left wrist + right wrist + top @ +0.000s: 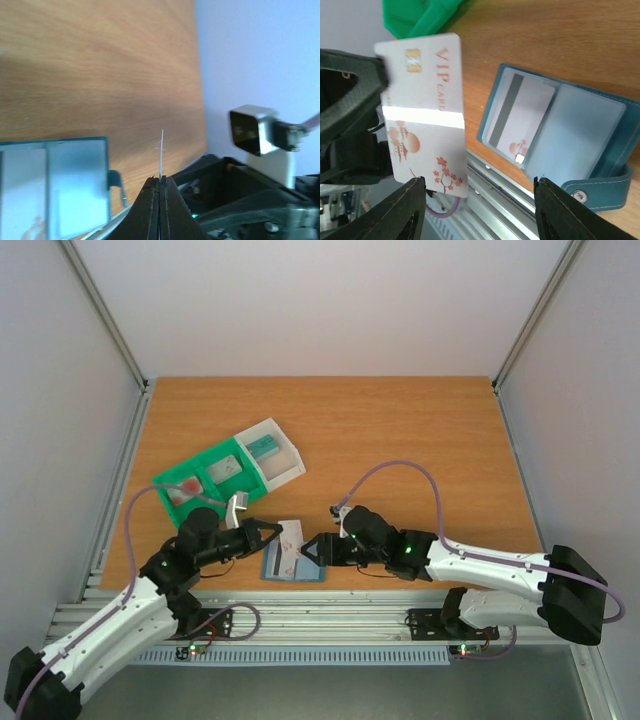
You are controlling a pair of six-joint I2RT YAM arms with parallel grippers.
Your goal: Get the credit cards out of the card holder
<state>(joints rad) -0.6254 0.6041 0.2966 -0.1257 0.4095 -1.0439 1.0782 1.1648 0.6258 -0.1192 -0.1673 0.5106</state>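
Desk (400, 430) with wallet (590, 130) lying open, one card (520, 122) tucked inside. The left claw (160, 182) clamps a second card (425, 115) lifted clear, probably to pass to the right claw; right claw (479, 182) hovers beside, fingers apart.

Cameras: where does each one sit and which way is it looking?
Top external: above and behind, looking down at the table; both arms, left tool and right tool show.
Left wrist: on the left arm, facing along its shut fingers, credit card edge-on.
Right wrist: on the right arm, looking between its open fingers.
Both wrist views share that card and the card holder.
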